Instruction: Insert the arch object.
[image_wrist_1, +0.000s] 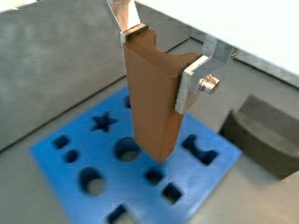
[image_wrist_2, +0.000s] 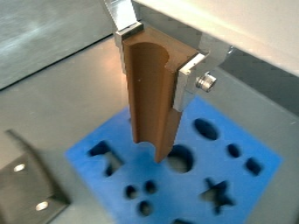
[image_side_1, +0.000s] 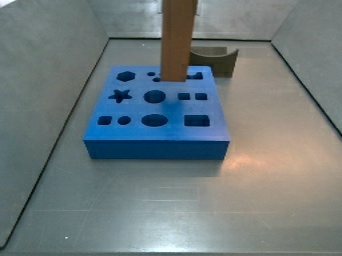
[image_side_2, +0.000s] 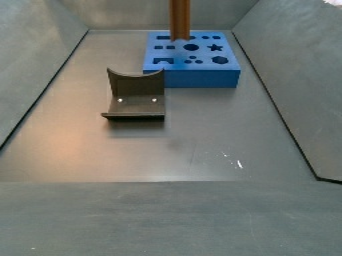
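My gripper (image_wrist_1: 163, 57) is shut on the arch object (image_wrist_1: 152, 96), a tall tan-brown column with a curved scoop in its top end. It holds the column upright over the blue board (image_wrist_1: 65, 149). Both wrist views show the silver fingers (image_wrist_2: 191, 80) clamping the column's upper sides (image_wrist_2: 149, 96). In both side views the column (image_side_1: 178, 40) (image_side_2: 179, 18) runs out of the top of the frame, and the gripper is out of view. Its lower end is above the middle of the board (image_side_1: 154, 142), near the large round hole. It does not touch the board.
The dark fixture (image_side_2: 134, 95) stands on the grey floor beside the board (image_side_2: 214, 75); it also shows in a side view (image_side_1: 214, 58) and in both wrist views (image_wrist_1: 263, 136) (image_wrist_2: 30, 179). Grey walls (image_side_1: 54, 60) enclose the floor.
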